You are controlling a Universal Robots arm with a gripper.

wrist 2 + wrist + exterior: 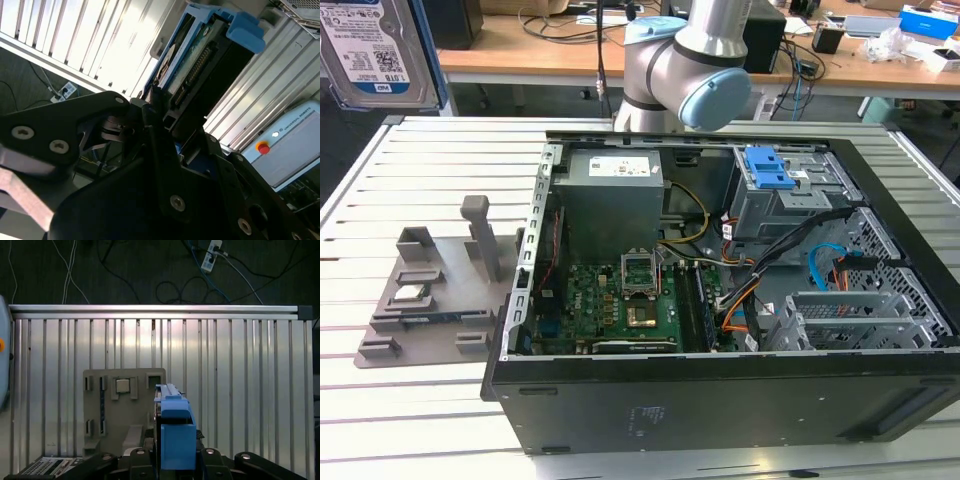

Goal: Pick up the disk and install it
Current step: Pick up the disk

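Robotics lab: slatted aluminium table [410, 420], cluttered desks [520, 55]

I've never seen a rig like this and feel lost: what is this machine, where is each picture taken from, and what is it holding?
The machine is a silver-grey jointed robot arm with a black two-fingered gripper at its end. The exterior view comes from a camera off the arm. Both wrist views come from cameras riding on the arm near the gripper. On the slatted silver metal table sit an open black computer case and a flat grey holder plate, which carries a small square silver chip. The gripper is shut on the disk, a flat silver-grey metal hard drive in a bright blue plastic frame. It holds the disk above the table, away from the case.
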